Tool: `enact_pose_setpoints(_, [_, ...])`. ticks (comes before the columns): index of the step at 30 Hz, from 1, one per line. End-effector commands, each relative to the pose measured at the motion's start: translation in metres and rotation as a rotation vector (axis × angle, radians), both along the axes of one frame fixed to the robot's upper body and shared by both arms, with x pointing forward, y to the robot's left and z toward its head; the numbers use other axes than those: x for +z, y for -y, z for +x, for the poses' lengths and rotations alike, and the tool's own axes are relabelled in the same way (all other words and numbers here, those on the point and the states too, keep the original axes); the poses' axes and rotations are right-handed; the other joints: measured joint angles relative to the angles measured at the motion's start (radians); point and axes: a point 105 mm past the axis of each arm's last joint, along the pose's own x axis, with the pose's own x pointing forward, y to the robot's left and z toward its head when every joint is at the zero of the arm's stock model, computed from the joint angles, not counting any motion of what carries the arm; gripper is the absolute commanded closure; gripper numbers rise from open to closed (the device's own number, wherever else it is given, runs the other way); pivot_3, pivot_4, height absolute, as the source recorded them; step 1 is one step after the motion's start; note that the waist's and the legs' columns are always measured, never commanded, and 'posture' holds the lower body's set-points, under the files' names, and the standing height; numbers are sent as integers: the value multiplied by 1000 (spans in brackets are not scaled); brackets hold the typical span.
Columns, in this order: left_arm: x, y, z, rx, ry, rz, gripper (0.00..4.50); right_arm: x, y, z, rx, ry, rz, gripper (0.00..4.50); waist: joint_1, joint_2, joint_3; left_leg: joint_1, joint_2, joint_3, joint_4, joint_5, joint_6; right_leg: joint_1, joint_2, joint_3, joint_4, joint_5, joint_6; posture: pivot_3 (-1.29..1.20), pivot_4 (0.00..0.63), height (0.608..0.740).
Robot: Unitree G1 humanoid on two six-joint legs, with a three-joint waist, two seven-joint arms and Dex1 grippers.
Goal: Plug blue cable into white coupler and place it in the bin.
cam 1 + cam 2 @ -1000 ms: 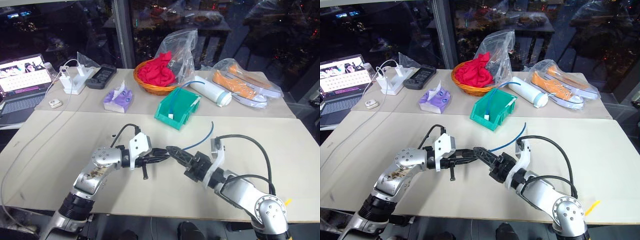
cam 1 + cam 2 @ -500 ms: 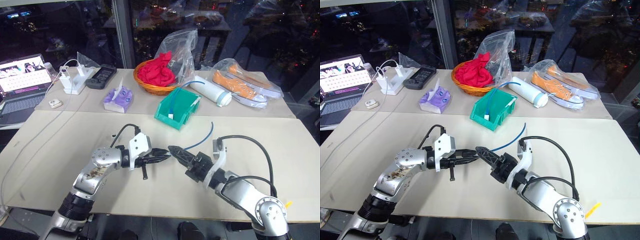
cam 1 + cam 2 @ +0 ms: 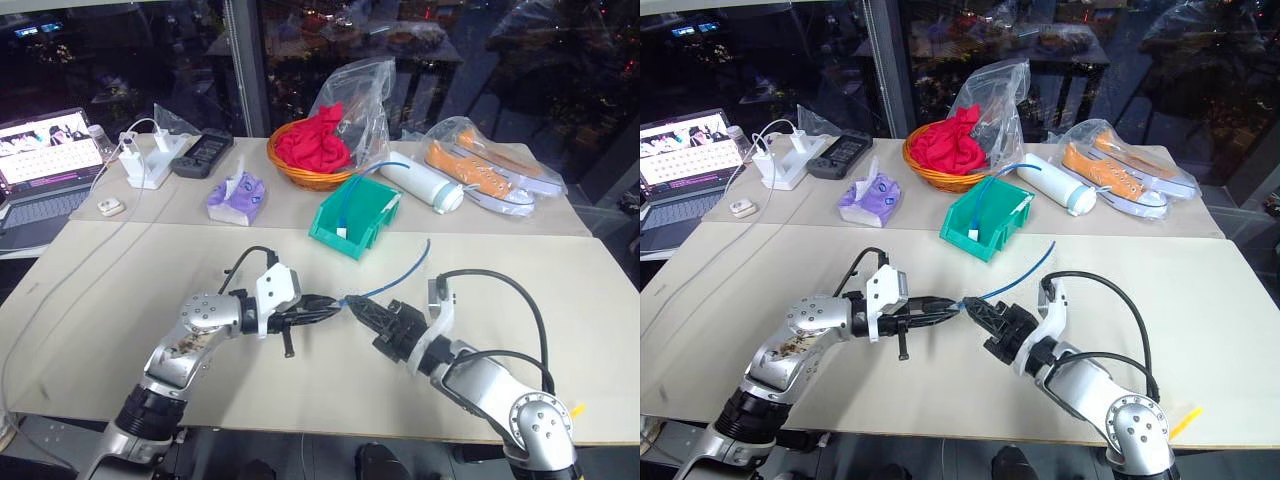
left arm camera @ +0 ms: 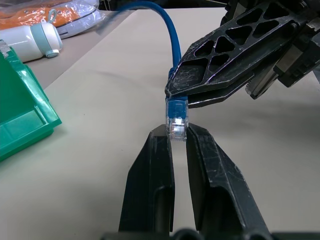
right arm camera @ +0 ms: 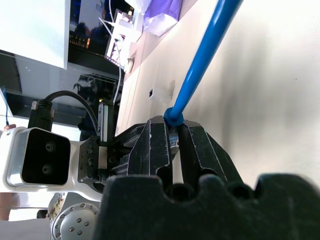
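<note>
Your worktop is a pale table set against dark windows, with a laptop at its far left corner. Well back from the front edge, both claws meet just above the surface. Your left gripper is pressed together, pinching the clear plug of the blue cable. Your right gripper is clamped on the same cable just behind the plug, and the cable arcs away toward the far side. The teal bin stands beyond them, mid-table, before the wicker basket. You can make out the white coupler.
</note>
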Motion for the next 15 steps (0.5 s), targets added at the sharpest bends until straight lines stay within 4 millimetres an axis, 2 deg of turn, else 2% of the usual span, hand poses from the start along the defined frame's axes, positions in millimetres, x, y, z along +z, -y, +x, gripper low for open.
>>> enact_pose_setpoints(1, [1, 2, -1, -9, 7, 5, 4500, 20, -7, -6, 44, 73, 46, 4396, 0, 0, 0, 0, 0, 0, 0, 0, 0, 0, 0, 0, 0, 0, 0, 0, 150, 723])
enact_pose_setpoints(11, [-2, 1, 0, 8, 6, 16, 4500, 28, -8, -5, 44, 135, 21, 4396, 0, 0, 0, 0, 0, 0, 0, 0, 0, 0, 0, 0, 0, 0, 0, 0, 150, 723])
enact_pose_setpoints(14, [-1, 0, 0, 16, 0, 3, 4500, 29, -2, 0, 4, 139, 22, 4396, 0, 0, 0, 0, 0, 0, 0, 0, 0, 0, 0, 0, 0, 0, 0, 0, 150, 723])
enact_pose_setpoints(15, [0, 0, 0, 23, -5, -5, 4003, 31, 0, 2, -9, 143, 28, 4473, 0, 0, 0, 0, 0, 0, 0, 0, 0, 0, 0, 0, 0, 0, 0, 0, 150, 723])
